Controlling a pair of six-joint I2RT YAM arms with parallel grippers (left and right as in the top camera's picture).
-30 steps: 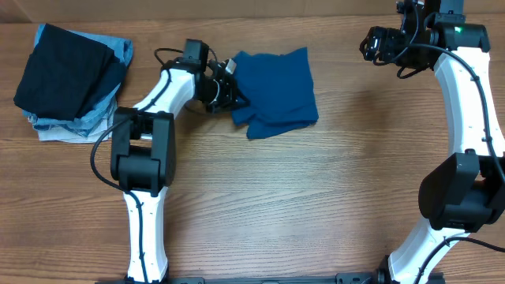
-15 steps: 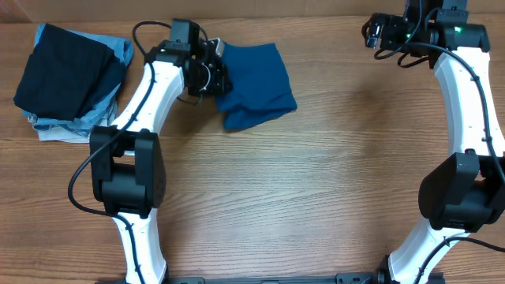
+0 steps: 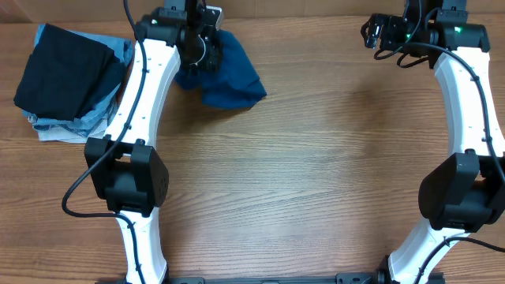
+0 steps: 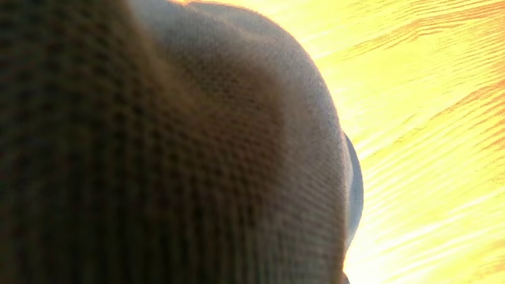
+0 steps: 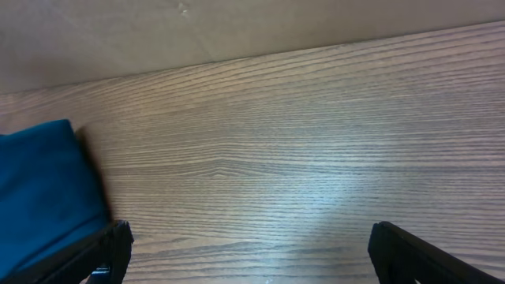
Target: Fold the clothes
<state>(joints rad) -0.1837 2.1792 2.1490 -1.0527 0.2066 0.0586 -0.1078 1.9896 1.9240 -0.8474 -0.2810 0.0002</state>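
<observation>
A folded blue garment (image 3: pixel 229 75) hangs from my left gripper over the back of the table, left of centre. My left gripper (image 3: pixel 207 54) is shut on its left edge and holds that side. Cloth fills the left wrist view (image 4: pixel 173 150) and hides the fingers. A corner of the blue garment also shows in the right wrist view (image 5: pixel 39 189). My right gripper (image 3: pixel 377 33) hangs open and empty over the back right of the table; its two fingers (image 5: pixel 248 252) are spread wide over bare wood.
A stack of folded clothes (image 3: pixel 69 79), dark on top and light blue below, sits at the back left. A cardboard-coloured wall (image 5: pixel 197 31) runs along the table's far edge.
My left gripper has lifted the blue garment to the left and toward the back of the table. The right arm has stayed about where it was.
</observation>
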